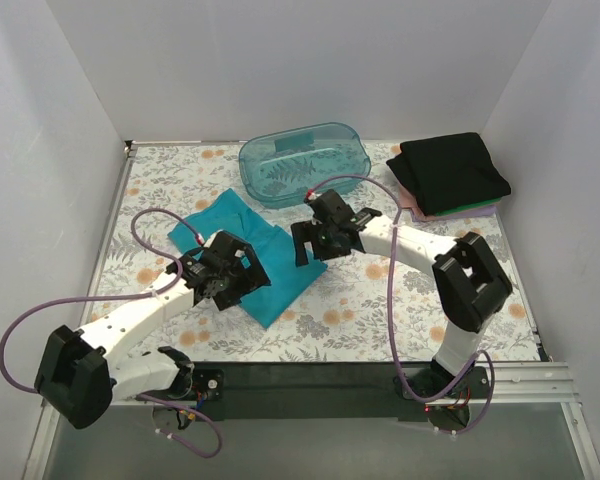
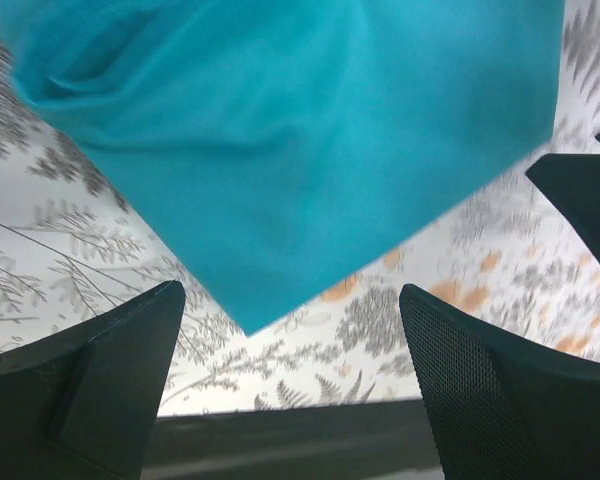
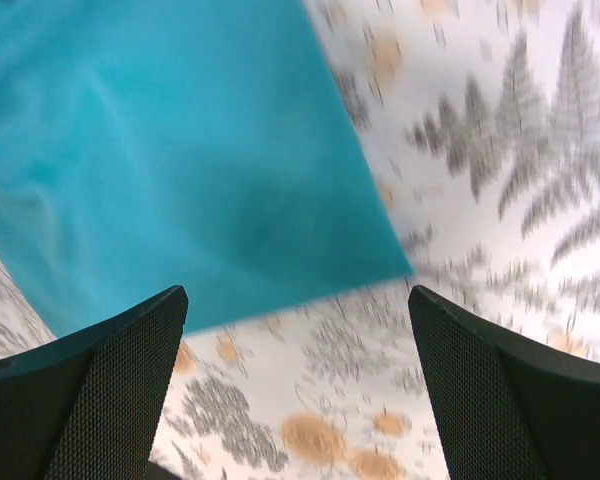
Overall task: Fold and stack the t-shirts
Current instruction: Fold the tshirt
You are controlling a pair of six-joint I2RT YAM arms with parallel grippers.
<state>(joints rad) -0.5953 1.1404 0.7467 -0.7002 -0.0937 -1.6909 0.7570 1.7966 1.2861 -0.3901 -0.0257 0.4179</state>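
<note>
A teal-blue t-shirt [image 1: 242, 236] lies flat in the middle of the floral table, folded to a rough rectangle. It also shows in the left wrist view [image 2: 310, 140] and the right wrist view [image 3: 170, 160]. My left gripper [image 1: 242, 277] hovers over the shirt's near corner, open and empty, and it shows in its own view [image 2: 292, 400]. My right gripper [image 1: 315, 243] hovers at the shirt's right edge, open and empty, and it shows in its own view [image 3: 298, 400]. A stack of folded shirts [image 1: 454, 174], black on top with pinkish and green under it, sits at the back right.
A translucent teal plastic tub [image 1: 305, 164] stands upright behind the shirt at the back centre. White walls close in the table on three sides. A dark rail [image 1: 310, 378] runs along the near edge.
</note>
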